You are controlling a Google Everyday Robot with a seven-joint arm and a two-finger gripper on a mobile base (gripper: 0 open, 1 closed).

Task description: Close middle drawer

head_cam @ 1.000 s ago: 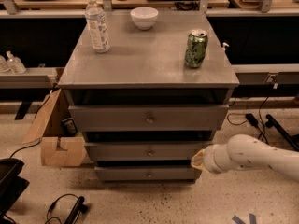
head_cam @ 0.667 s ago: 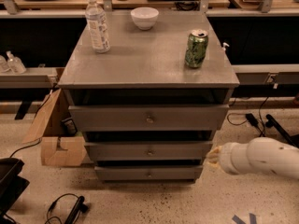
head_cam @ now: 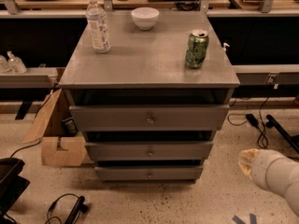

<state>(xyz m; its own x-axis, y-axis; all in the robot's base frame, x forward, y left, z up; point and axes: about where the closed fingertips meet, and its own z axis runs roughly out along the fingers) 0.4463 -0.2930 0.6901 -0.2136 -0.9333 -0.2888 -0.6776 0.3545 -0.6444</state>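
Site Record: Grey Drawer Cabinet and Arm Position

The grey metal three-drawer cabinet [head_cam: 70, 78] stands on a speckled floor. The middle drawer [head_cam: 117, 150], a grey front of medium width with a small round metal knob [head_cam: 150, 151], sits between the wider top drawer [head_cam: 107, 118] and the narrower bottom drawer [head_cam: 121, 173]. A dark band shows above its front. Whether it is fully home cannot be judged from this angle.

The gripper [head_cam: 246, 162], a tan-tipped end on a thick white arm [head_cam: 275, 174], is low at the right of the view, well apart from the cabinet and touching none of the drawers. It lies at about the height of the bottom drawer. Whether it is open or closed cannot be told.

On the cabinet top stand a clear plastic water bottle [head_cam: 98, 24] at the left rear, a white ceramic bowl [head_cam: 145, 17] at the rear centre, and a green drinks can [head_cam: 196, 49] near the right edge, all upright.

A brown cardboard box [head_cam: 53, 134] leans open just beside the cabinet's left side. Black cables [head_cam: 259, 125] lie on the floor to the right
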